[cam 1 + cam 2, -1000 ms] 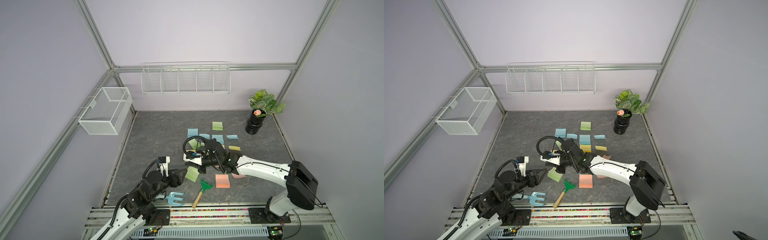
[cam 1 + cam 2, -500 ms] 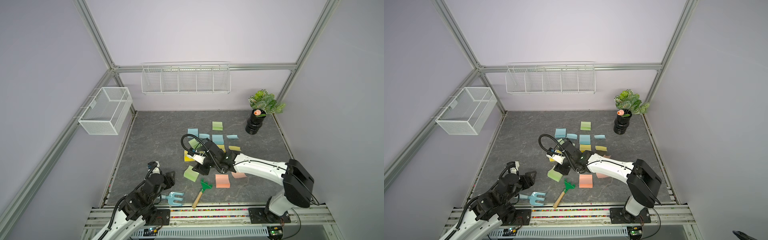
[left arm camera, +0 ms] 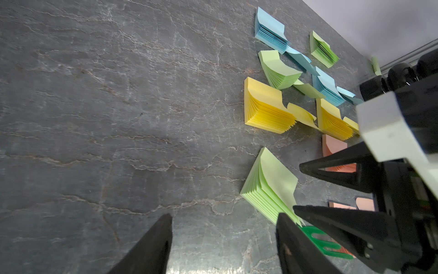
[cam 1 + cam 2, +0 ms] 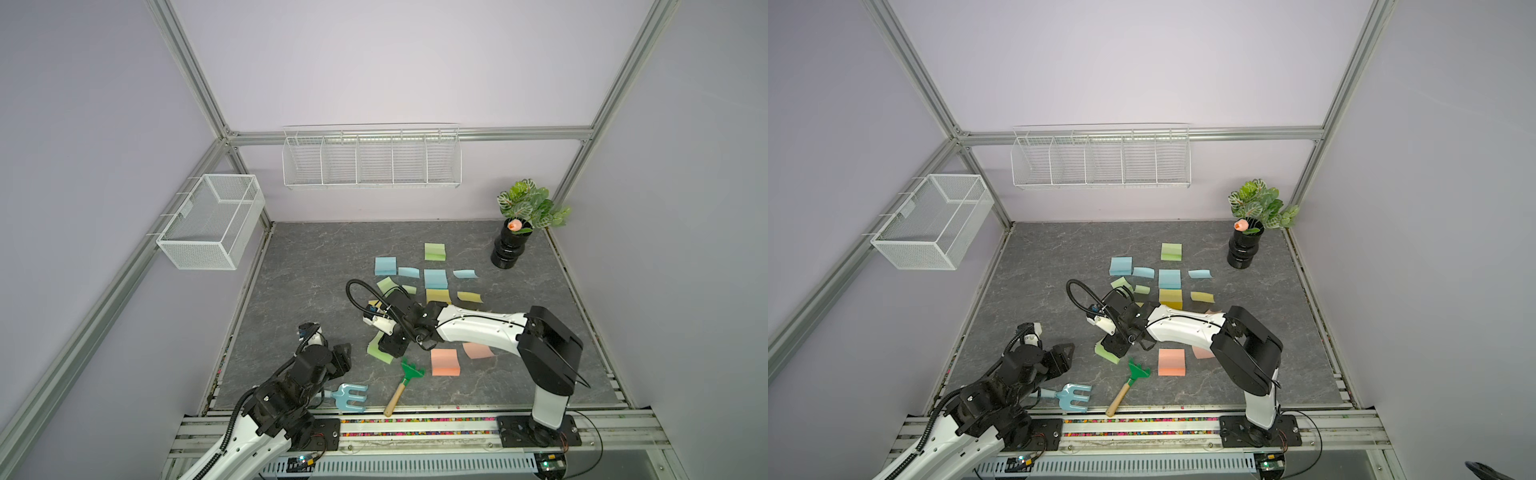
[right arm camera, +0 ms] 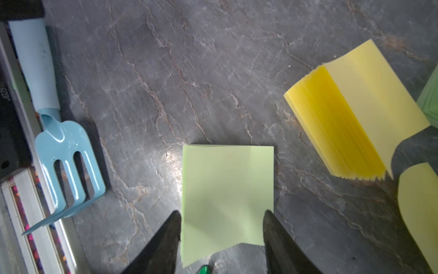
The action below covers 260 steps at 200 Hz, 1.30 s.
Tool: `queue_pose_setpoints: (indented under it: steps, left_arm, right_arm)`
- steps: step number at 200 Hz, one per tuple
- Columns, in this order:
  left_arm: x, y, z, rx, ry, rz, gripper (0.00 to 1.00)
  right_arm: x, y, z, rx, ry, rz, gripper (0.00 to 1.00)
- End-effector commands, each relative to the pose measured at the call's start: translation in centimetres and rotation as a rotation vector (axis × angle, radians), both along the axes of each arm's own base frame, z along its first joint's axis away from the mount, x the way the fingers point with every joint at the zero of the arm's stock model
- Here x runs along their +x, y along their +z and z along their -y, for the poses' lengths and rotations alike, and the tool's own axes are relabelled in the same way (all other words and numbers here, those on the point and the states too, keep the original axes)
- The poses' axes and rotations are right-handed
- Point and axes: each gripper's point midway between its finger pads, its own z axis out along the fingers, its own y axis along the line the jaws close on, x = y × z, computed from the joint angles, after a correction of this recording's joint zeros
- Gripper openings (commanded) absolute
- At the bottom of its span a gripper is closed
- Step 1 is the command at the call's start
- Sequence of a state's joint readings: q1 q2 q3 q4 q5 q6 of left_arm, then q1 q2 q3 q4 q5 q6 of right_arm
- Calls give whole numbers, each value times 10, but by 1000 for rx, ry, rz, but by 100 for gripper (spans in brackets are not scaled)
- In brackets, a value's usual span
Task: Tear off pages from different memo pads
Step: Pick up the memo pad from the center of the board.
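Several memo pads lie mid-table: a blue one, a yellow one and a salmon one. Loose pages lie among them, blue, yellow, green and salmon. A green memo pad sits near the front, its top sheet curled up. My right gripper is open, one finger on each side of that pad's end, and it shows above the pad in both top views. My left gripper is open over bare table, left of the green pad.
A light blue garden fork and a green rake with a wooden handle lie near the front rail. A potted plant stands at the back right. Wire baskets hang on the left wall and the back wall.
The right gripper went from shut to open and came forward over the green pad. The left arm pulled back from that pad toward the front left.
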<state>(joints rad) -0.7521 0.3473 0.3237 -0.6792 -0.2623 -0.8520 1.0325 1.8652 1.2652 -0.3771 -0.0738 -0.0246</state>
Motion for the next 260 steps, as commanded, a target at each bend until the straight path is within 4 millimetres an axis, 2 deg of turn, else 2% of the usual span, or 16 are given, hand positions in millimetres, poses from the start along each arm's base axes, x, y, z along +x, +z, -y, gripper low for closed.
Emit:
queue_pose_setpoints:
  steps: [1, 40, 99, 157, 193, 260]
  left_arm:
    - [2, 6, 0, -13, 6, 23, 70]
    - [3, 6, 0, -9, 6, 23, 70]
    - [2, 4, 1, -9, 2, 19, 70]
    - [2, 3, 0, -5, 2, 18, 70]
    - [2, 3, 0, -7, 3, 17, 70]
    - [3, 3, 0, -7, 6, 21, 70]
  right_arm:
    - [2, -5, 2, -35, -28, -3, 57]
    - [-7, -4, -5, -8, 1, -44, 58]
    - [-5, -11, -5, -34, -6, -42, 60]
    - [3, -17, 2, -88, -29, -6, 60]
    - [15, -15, 10, -129, -67, 56, 60]
    - [25, -25, 19, -242, -99, 145, 58]
